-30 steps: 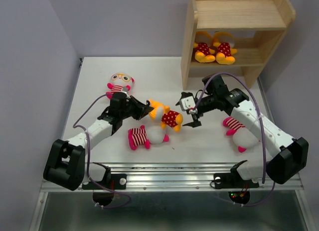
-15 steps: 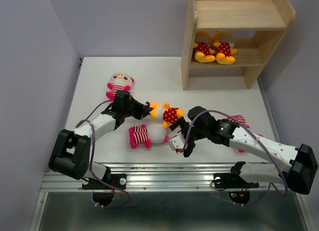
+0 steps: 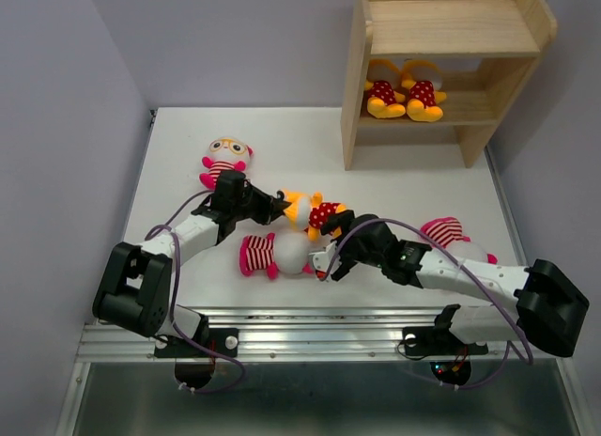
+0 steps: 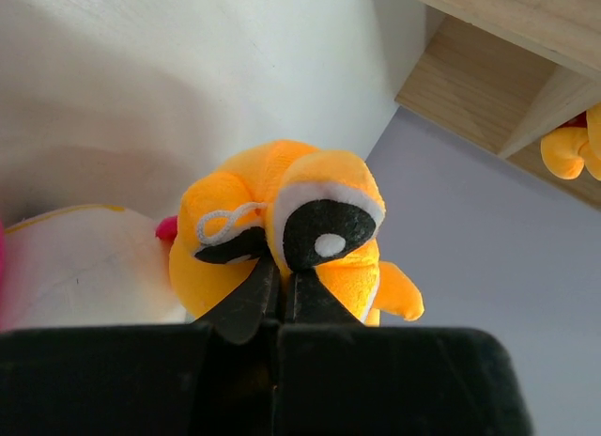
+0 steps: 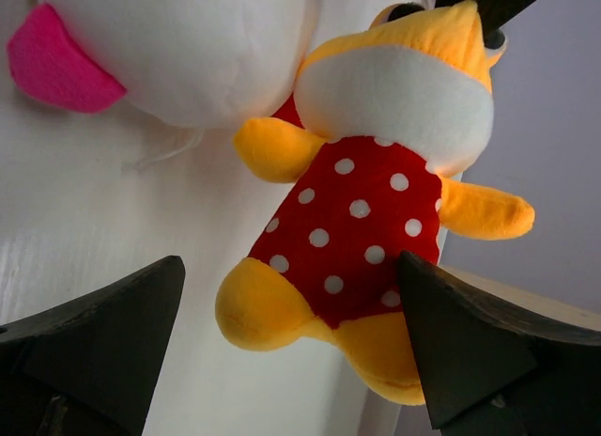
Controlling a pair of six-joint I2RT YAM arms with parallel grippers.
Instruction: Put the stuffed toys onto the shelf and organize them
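Observation:
My left gripper [image 3: 278, 208] is shut on the head of a yellow toy in a red dotted outfit [image 3: 317, 214] and holds it near the table's middle. In the left wrist view the fingers [image 4: 282, 267] pinch its face [image 4: 282, 201]. My right gripper [image 3: 325, 246] is open, its fingers on either side of this toy's legs [image 5: 366, 210] without touching; it also shows in the right wrist view [image 5: 289, 259]. A striped toy [image 3: 270, 256] lies just below them. Another striped toy [image 3: 225, 159] sits at the back left. A third [image 3: 449, 234] lies by my right arm. Two yellow toys [image 3: 402, 96] sit on the wooden shelf's [image 3: 451, 41] lower tier.
The shelf stands at the back right, its top tier bare. The lying striped toy's white head [image 5: 188, 51] is close beside my right gripper. A metal rail [image 3: 319, 323] runs along the table's near edge. Grey walls close in the left and right sides.
My right arm has come down to the held yellow toy's legs. The left gripper keeps its hold on the toy. The lying striped toy has shifted slightly left.

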